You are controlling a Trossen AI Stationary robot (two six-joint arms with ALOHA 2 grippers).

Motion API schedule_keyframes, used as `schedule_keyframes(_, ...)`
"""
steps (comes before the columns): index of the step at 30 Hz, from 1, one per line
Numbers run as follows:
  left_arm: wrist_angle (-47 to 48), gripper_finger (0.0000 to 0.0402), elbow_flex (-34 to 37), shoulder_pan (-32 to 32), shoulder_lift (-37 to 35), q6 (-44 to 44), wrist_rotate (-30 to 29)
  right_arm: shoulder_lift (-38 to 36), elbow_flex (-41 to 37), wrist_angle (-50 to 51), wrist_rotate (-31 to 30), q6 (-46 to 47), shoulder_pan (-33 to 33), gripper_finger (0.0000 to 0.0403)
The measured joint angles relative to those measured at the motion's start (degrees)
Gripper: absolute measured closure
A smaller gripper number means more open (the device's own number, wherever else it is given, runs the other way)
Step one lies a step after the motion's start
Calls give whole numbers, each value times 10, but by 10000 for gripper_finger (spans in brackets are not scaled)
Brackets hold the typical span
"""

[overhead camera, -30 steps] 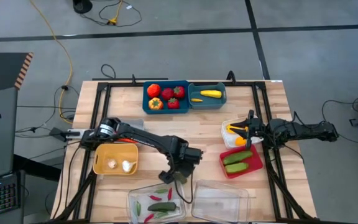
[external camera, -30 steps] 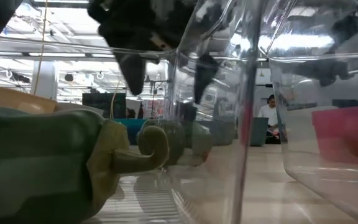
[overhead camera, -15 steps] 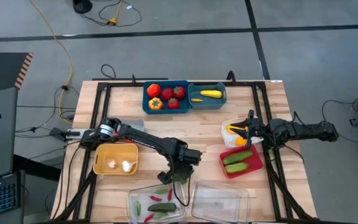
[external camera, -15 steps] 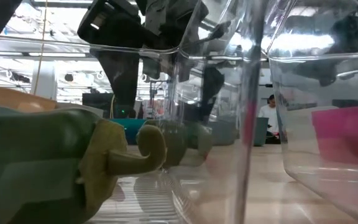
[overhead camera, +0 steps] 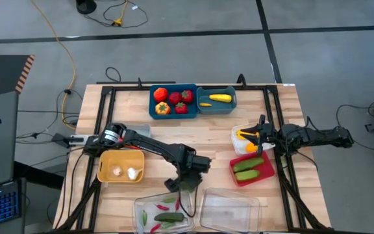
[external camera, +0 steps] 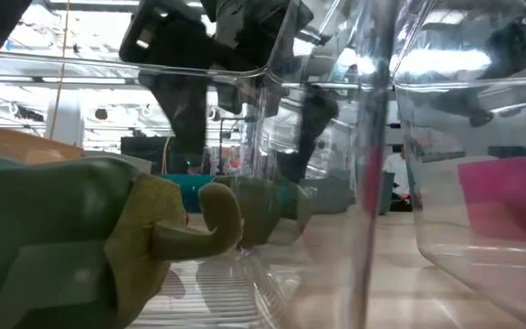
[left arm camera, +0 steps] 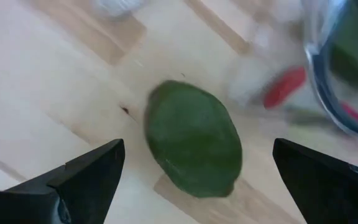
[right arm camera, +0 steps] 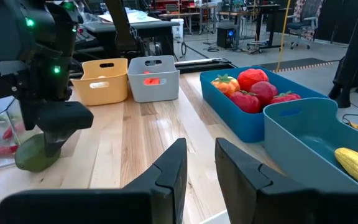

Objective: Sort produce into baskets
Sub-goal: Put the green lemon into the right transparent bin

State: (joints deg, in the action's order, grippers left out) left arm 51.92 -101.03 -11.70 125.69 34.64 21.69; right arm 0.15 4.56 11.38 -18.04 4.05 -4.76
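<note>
A dark green oval fruit (left arm camera: 192, 140) lies on its side on the bare wood, just beyond the far edge of a clear tray (overhead camera: 141, 207) that holds green and red peppers. My left gripper (overhead camera: 182, 182) slants down over the fruit. It is open, with one finger on each side of the fruit (right arm camera: 36, 155) and neither touching it. My right gripper (overhead camera: 261, 133) is held still above the white bin at the table's right side. Its fingers (right arm camera: 166, 168) are a narrow gap apart with nothing between them.
Two teal bins (overhead camera: 156, 110) (overhead camera: 231, 99) with red, orange and yellow produce stand at the far edge. A tan-yellow bin (overhead camera: 109, 158) with white pieces is at the left. A red bin (overhead camera: 236, 175) with green pieces is at the right. A second clear tray (overhead camera: 229, 208) is at the near edge.
My left gripper has come down a little over the green fruit and rolled at the wrist, staying open. The fruit has not moved.
</note>
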Motion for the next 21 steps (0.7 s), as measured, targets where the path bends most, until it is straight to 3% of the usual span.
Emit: schedule_keyframes(21,12,4,0,4,0,113,26,0,0,0,0,0,0,291)
